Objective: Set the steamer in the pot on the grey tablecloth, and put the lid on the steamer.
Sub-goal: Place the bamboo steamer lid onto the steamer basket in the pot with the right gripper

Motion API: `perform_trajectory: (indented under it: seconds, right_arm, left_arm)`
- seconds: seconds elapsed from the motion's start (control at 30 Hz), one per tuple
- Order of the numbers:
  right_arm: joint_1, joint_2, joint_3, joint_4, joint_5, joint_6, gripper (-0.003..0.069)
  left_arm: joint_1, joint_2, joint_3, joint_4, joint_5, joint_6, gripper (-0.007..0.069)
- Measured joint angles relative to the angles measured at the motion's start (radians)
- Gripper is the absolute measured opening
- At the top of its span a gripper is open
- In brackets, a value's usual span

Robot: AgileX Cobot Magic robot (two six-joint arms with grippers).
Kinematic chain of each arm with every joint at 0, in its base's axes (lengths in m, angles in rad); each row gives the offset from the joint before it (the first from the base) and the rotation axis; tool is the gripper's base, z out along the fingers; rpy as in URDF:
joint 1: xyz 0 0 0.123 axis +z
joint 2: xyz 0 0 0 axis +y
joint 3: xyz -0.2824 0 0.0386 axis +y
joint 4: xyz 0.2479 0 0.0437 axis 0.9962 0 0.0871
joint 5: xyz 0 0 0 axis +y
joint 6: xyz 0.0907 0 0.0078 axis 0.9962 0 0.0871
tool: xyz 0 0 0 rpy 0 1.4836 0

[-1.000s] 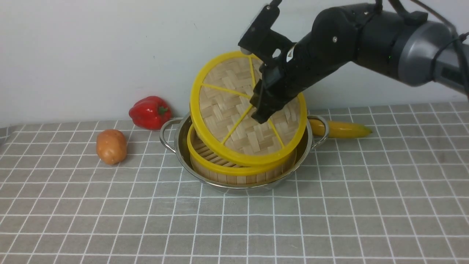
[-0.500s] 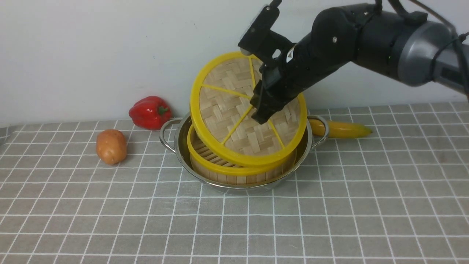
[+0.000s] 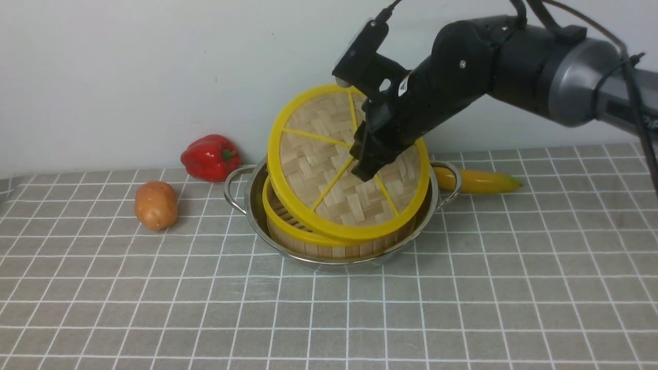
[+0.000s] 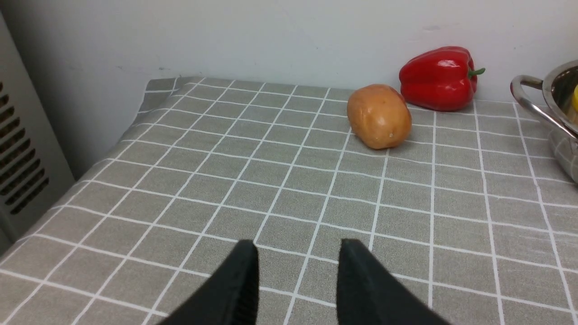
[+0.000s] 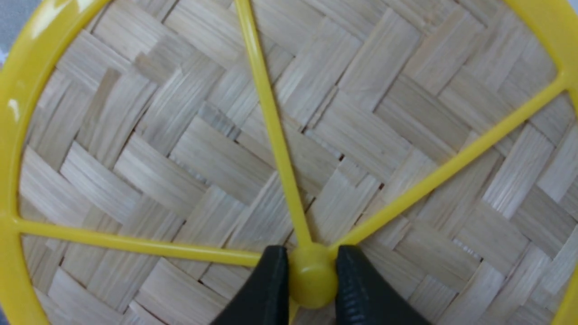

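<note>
Pale, matt woven bamboo under glossy yellow plastic spokes and rim on the lid (image 3: pixel 318 164). Bare wooden slats, same shiny yellow plastic on the steamer (image 3: pixel 318 250). Mirror-bright polished steel on the pot (image 3: pixel 334 263); matt, coarse-woven cloth for the grey tablecloth (image 3: pixel 462 308). Matt black ribbed pads (image 5: pixel 264 293) of the right gripper (image 5: pixel 310 253) on the smooth knob. At the pot's 10 o'clock, waxy gloss on a red pepper (image 3: pixel 209 156); at 9 o'clock, dull skin on a potato (image 3: pixel 156 204).
</note>
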Motion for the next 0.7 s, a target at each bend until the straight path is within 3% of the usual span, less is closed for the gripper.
perform_trajectory:
  seconds: [0.7]
  right_arm:
    - [0.0,0.048,0.0,0.019,-0.06,-0.043,0.0148]
  left_arm:
    - [0.0,0.0,0.0,0.0,0.0,0.0,0.0243]
